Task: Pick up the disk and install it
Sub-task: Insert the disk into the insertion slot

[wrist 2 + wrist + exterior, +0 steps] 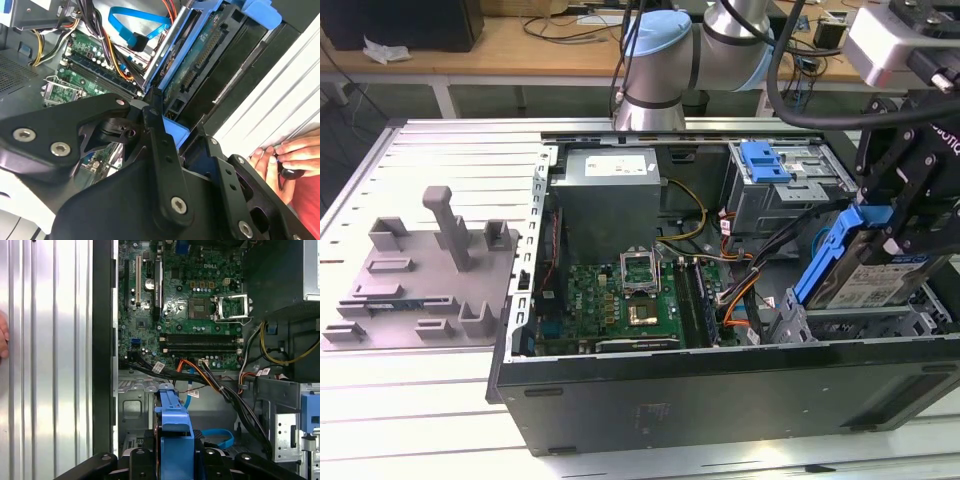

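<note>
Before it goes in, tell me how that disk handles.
The disk looks rigid metal, so likely stiff and heavy for its size. Its exposed circuit board seems fragile against knocks. The smooth blue rail might slip in a grip.

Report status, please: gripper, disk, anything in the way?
Gripper shut on the disk. Disk tilted over the drive bay, not seated. Cable bundle close beside it; a person's hand nearby.

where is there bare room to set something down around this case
Free: ribbed table in front of the grey fixture plate and the computer case, and behind the plate. Crowded: inside the case, cables cross by the motherboard, and the gripper holds the disk at the exterior view's right.
</note>
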`<state>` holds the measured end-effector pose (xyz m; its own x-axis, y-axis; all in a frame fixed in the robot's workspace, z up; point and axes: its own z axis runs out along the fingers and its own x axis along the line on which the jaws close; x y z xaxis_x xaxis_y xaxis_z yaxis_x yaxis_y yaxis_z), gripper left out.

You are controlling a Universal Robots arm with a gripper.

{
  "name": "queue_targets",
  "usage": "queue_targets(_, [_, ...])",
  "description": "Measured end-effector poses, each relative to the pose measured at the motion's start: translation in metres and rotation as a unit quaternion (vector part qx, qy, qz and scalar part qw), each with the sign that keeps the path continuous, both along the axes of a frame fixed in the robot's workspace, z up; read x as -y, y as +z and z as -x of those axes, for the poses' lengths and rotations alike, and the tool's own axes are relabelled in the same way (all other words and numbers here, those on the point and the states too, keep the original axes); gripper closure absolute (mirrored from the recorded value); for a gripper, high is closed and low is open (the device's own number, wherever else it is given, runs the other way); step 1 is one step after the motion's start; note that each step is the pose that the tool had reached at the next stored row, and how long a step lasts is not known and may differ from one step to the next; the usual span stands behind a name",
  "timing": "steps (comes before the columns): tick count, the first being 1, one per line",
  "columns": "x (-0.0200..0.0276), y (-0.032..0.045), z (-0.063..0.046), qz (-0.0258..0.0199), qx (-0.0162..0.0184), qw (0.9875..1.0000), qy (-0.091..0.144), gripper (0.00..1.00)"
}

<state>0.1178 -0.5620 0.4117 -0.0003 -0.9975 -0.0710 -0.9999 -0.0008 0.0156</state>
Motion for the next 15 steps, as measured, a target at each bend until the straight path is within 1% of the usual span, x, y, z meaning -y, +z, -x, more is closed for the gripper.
queue_targets(10, [0.0001, -0.0071, 0.0, 0.0, 0.0001, 1.0, 0.0, 0.63])
queue_targets(15, [0.0001, -0.008, -0.0001, 0.0001, 0.0003, 1.0, 0.0, 0.63])
